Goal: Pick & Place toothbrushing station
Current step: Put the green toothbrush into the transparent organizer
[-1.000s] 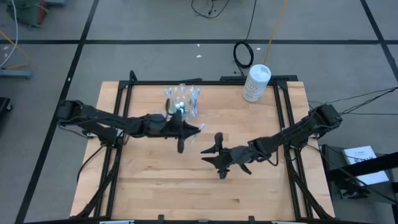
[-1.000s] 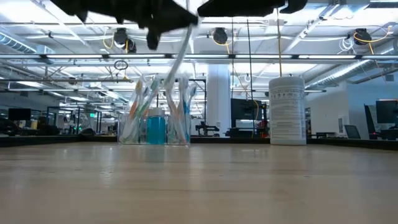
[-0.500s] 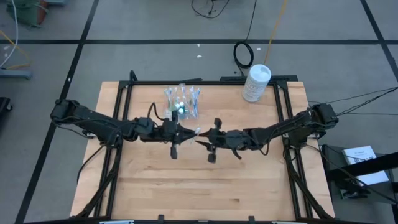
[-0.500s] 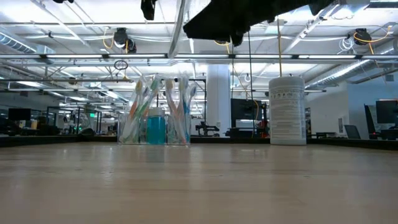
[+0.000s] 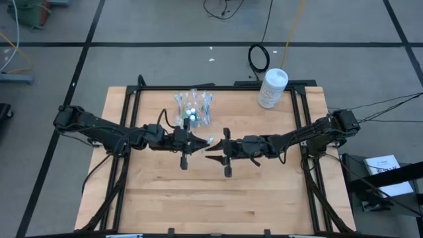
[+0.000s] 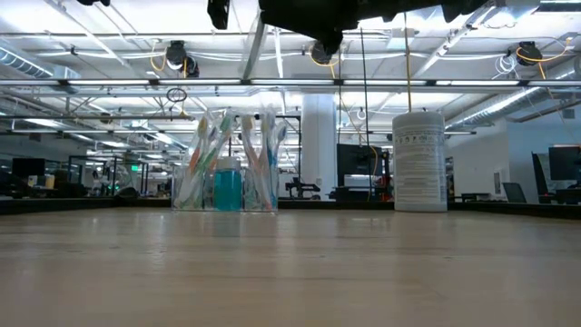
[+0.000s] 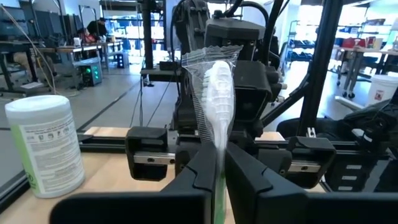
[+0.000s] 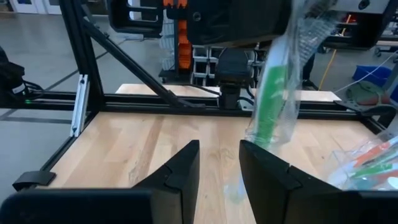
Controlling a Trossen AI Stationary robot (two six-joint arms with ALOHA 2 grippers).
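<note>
From above, we see the left gripper (image 5: 198, 141) and the right gripper (image 5: 213, 147) meeting nose to nose over the middle of the wooden table (image 5: 264, 198). The toothbrushing station (image 5: 193, 108) stands at the far side of the table, just beyond the left gripper, with the white tub (image 5: 272, 88) at the far right corner.

From table height, the station (image 6: 227, 175) sits upright with brushes fanned in its slots. Both grippers hang high above it, and a pale wrapped toothbrush (image 6: 255, 44) slants down between the dark shapes.

Through the left wrist camera, our left fingers (image 7: 202, 171) are pressed together on the wrapped toothbrush (image 7: 214, 93), its head pointing at the right arm's wrist straight ahead.

Through the right wrist camera, our right fingers (image 8: 183, 165) stand spread with nothing between them; the green-handled brush (image 8: 273, 102) hangs beyond them, off to one side.

This looks to us like a handover. To do it well, we should line the spread jaws up on the wrapped handle, close fully, and only then let the left grip go.

The table is bare pale wood in a black frame (image 5: 218, 86). Beyond it lies grey floor with cables, and a bright open workshop.
</note>
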